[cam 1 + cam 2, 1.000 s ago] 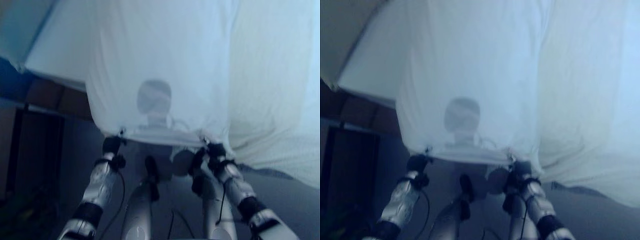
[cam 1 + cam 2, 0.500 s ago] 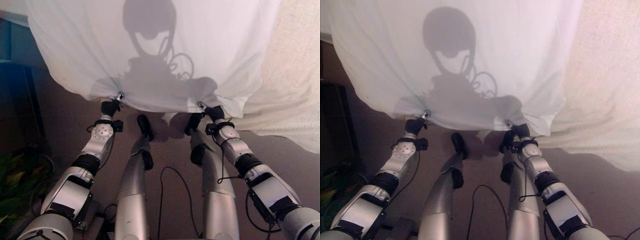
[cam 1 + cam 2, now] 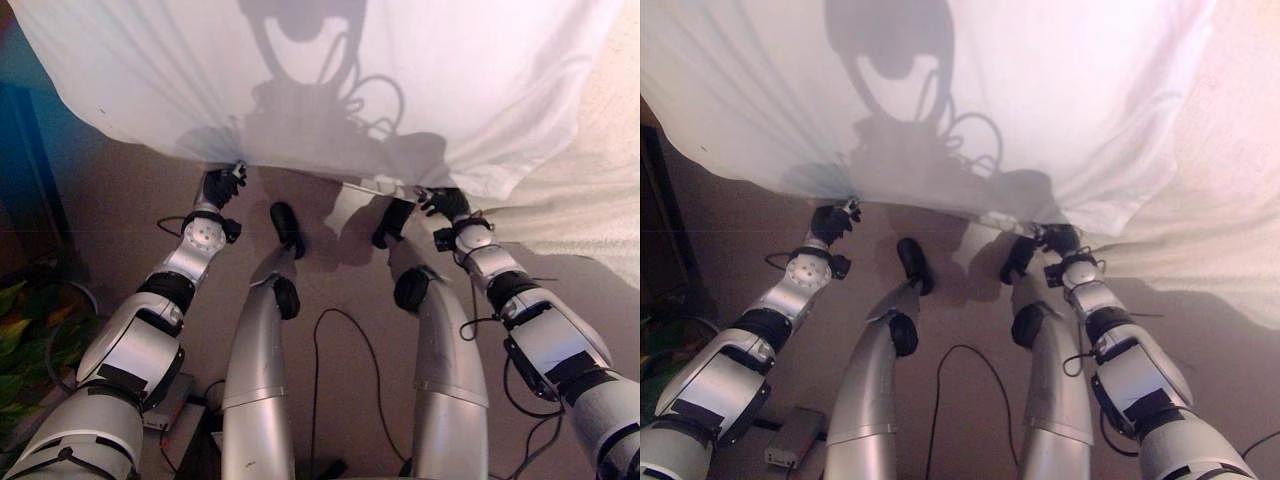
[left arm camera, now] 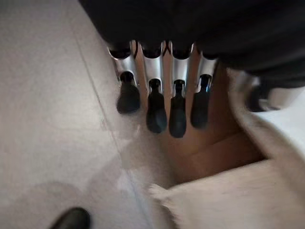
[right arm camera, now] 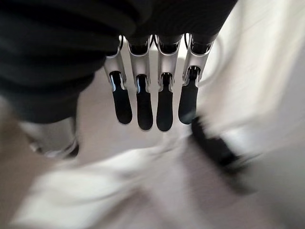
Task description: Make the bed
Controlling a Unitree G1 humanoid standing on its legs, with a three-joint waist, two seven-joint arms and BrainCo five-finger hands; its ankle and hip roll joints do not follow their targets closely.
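- Down goes the hem: since a second ago the white sheet [image 3: 450, 90] has been lowered in front of me, though its near edge sits higher in the head views. The whole view has shifted too, so part of that is my head moving.
- Both arms are stretched forward. My left hand [image 3: 220, 186] and my right hand [image 3: 447, 203] are each at the near hem, well apart, with the edge strung between them.
- Grip check: in the wrist views my left fingers [image 4: 157, 112] and right fingers [image 5: 143, 109] hang straight with nothing curled into them. The cloth rises to a peak at each hand, so I judge it is nipped by each thumb at the side. I can't see either pinch itself.
- Progress: late, I'd say. The sheet is opened wide and laid over the bed, with its near edge hanging down. Squaring the edges and smoothing are left.
- The sheet looks thin and light, plain white, with soft creases fanning from both held points and a narrow stitched hem.
- To my right lies a cream textured cover [image 3: 600, 215], its edge touching the brown floor [image 3: 120, 210].
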